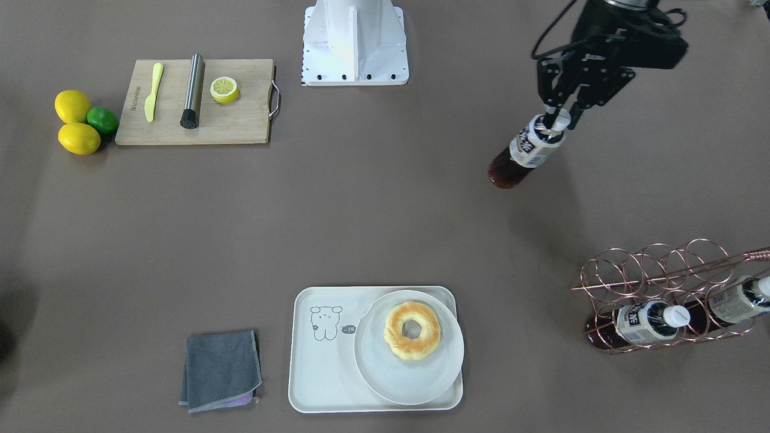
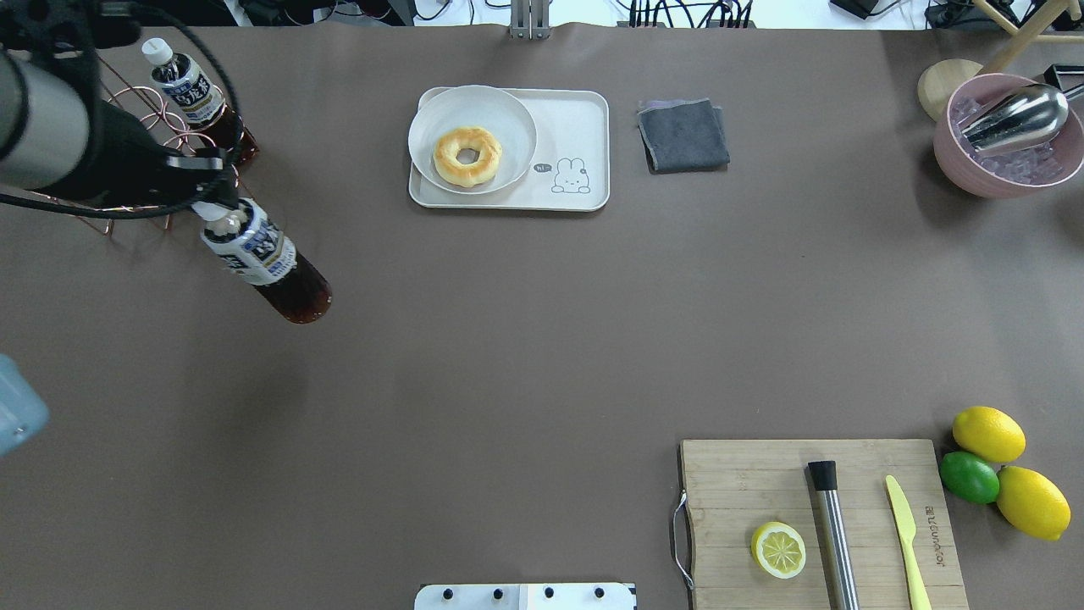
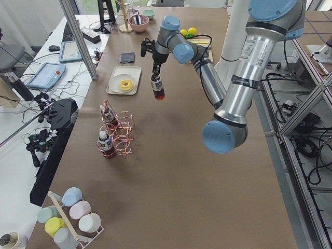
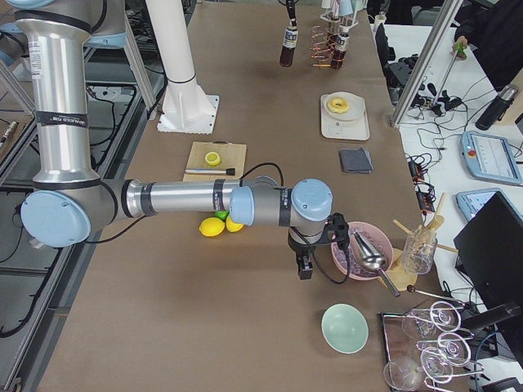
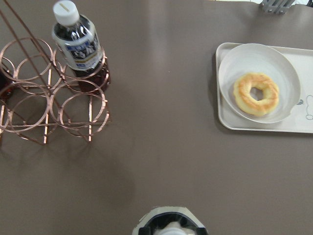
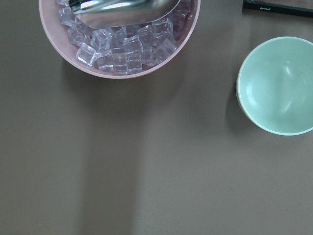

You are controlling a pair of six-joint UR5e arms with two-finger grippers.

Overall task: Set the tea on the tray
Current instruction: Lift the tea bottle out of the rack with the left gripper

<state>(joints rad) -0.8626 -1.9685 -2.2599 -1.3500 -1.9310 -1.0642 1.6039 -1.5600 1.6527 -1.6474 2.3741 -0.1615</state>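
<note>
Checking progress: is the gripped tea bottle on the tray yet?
Off. The tea hangs by its cap from the left gripper, well short of the tray.

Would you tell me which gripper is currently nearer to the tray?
Left. The left gripper holds the tea bottle in the air, off the end of the tray that carries the plate. The right gripper hangs farther away, beside the ice bowl.
</note>
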